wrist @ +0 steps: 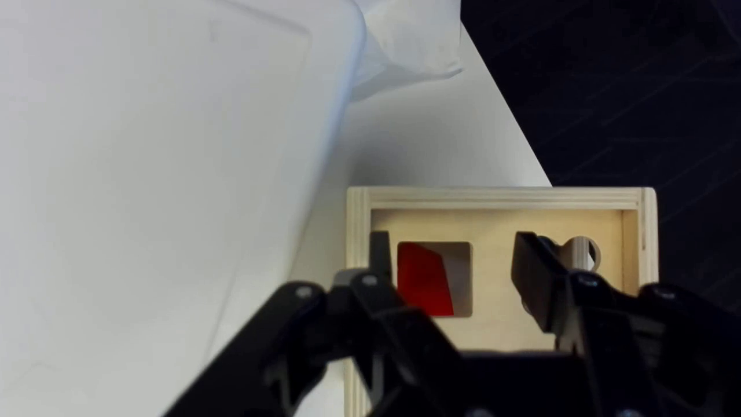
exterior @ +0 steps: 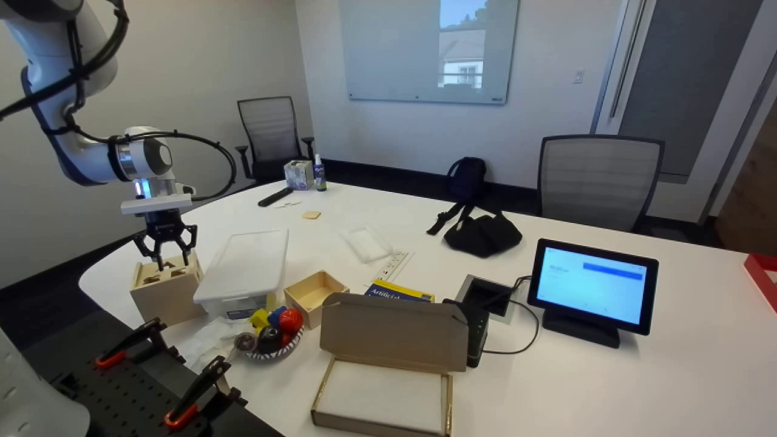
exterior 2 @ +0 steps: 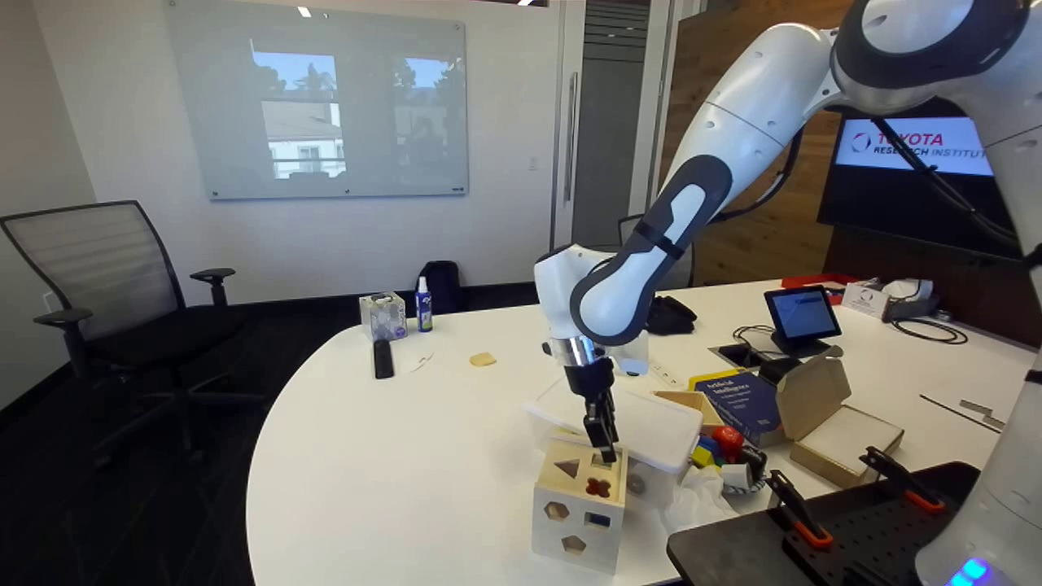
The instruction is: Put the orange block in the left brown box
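The left brown box is a light tan wooden cube with shape-cut holes; it stands upright near the table edge in both exterior views (exterior: 167, 298) (exterior 2: 601, 552). Its raised rim fills the lower right of the wrist view (wrist: 503, 198). The orange block, looking red here, shows through the square hole in the wrist view (wrist: 424, 284), inside the box under its top panel. Red also shows through the clover hole in an exterior view. My gripper (exterior: 173, 265) (exterior 2: 607, 452) (wrist: 455, 263) points down at the box top. Its fingers are apart on either side of the square hole, with nothing between them.
A white lidded plastic bin (exterior: 246, 264) stands close beside the box. Beyond it are an open wooden tray (exterior: 303, 303), a striped bowl of toys (exterior: 276, 352) and a flat cardboard box with raised flap (exterior: 388, 397). Black clamps (exterior: 200, 388) sit near the robot base.
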Motion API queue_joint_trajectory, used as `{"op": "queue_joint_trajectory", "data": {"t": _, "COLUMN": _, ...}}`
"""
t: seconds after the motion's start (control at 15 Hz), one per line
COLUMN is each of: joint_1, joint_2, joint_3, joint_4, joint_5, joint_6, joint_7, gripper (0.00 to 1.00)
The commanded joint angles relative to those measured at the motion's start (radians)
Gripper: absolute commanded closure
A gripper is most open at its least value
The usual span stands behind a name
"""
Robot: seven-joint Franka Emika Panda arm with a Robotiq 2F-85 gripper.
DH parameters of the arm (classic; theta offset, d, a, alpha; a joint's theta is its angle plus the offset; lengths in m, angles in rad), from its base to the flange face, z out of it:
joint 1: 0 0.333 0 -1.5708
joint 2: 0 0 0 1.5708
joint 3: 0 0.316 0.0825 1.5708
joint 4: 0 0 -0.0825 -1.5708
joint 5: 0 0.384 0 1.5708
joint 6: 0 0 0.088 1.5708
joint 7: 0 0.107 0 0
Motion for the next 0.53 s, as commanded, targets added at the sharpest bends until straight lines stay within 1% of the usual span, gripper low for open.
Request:
{"op": "queue_joint_trajectory", "data": {"t": 0.0, "joint_1": 0.014, "joint_2": -0.016, "joint_3": -0.01, "joint_4": -0.005, "joint_5": -0.011, "joint_6": 0.014, "joint_7": 0.028, "gripper": 0.12}}
{"op": "queue_joint_trajectory", "data": {"t": 0.07, "joint_1": 0.012, "joint_2": -0.022, "joint_3": -0.008, "joint_4": -0.008, "joint_5": -0.009, "joint_6": 0.015, "joint_7": 0.026, "gripper": 0.04}}
{"op": "queue_joint_trajectory", "data": {"t": 0.13, "joint_1": 0.01, "joint_2": -0.037, "joint_3": -0.007, "joint_4": -0.015, "joint_5": -0.008, "joint_6": 0.012, "joint_7": 0.023, "gripper": 0.0}}
{"op": "queue_joint_trajectory", "data": {"t": 0.27, "joint_1": 0.007, "joint_2": -0.073, "joint_3": -0.009, "joint_4": -0.03, "joint_5": -0.011, "joint_6": -0.001, "joint_7": 0.028, "gripper": 0.0}}
{"op": "queue_joint_trajectory", "data": {"t": 0.47, "joint_1": -0.025, "joint_2": -0.143, "joint_3": 0.0, "joint_4": -0.056, "joint_5": 0.018, "joint_6": -0.012, "joint_7": 0.006, "gripper": 0.0}}
